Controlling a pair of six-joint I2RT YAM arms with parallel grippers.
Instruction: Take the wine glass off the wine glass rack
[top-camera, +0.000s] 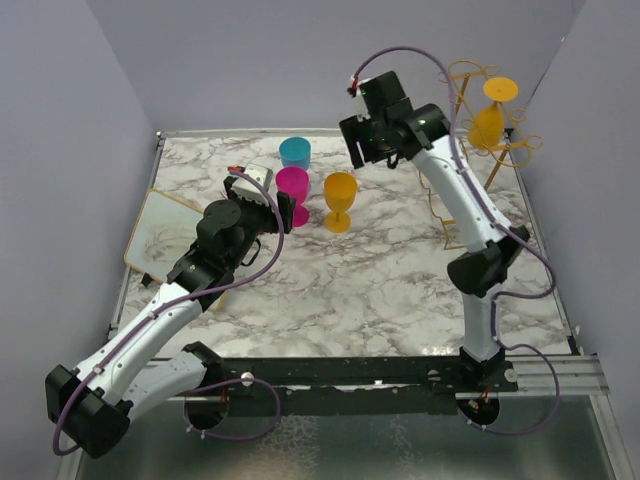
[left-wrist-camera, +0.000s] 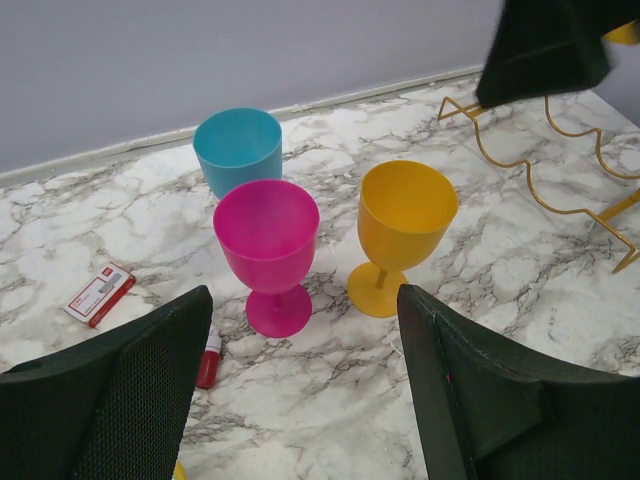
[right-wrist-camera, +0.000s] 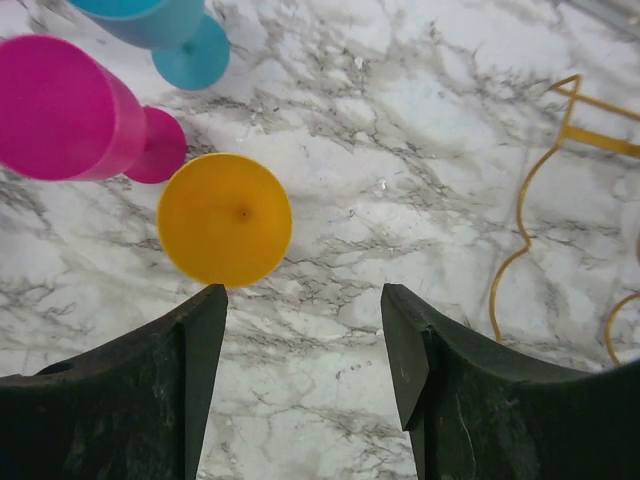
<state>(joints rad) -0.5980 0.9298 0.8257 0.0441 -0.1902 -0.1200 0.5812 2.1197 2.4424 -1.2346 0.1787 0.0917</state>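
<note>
Dark fingers fill the bottom of both wrist views, and in each the gap between them is wide and bare. The right gripper (right-wrist-camera: 305, 300) is partly open, still opening, and holds nothing; the left gripper (left-wrist-camera: 305, 300) is spread wide and has hold of nothing.

Straight below the right jaws, looking down, stands a yellow glass (right-wrist-camera: 225, 218) on the marble table (right-wrist-camera: 400, 120), with a magenta glass (right-wrist-camera: 60, 105) and a teal glass (right-wrist-camera: 150, 15) just beyond it. To the right runs the gold wire base of the wine glass rack (right-wrist-camera: 600, 140). The left jaws face the same three upright glasses from a low angle, and a small red-and-white packet (left-wrist-camera: 100, 295) lies on the table to their left.

From above, the wine glass (top-camera: 488, 120) of the task hangs upside down high on the rack at the far right corner, its round foot caught in the wire on top. The right gripper is raised beside it, near but apart, and points down at the table, not at the glass.

I judge this to be the approach: nothing is grasped. The next move calls for the right wrist to turn toward the rack, bring the open jaws around the hanging bowl or stem, close gently, then slide the foot out along the wire without dragging the light rack along.
</note>
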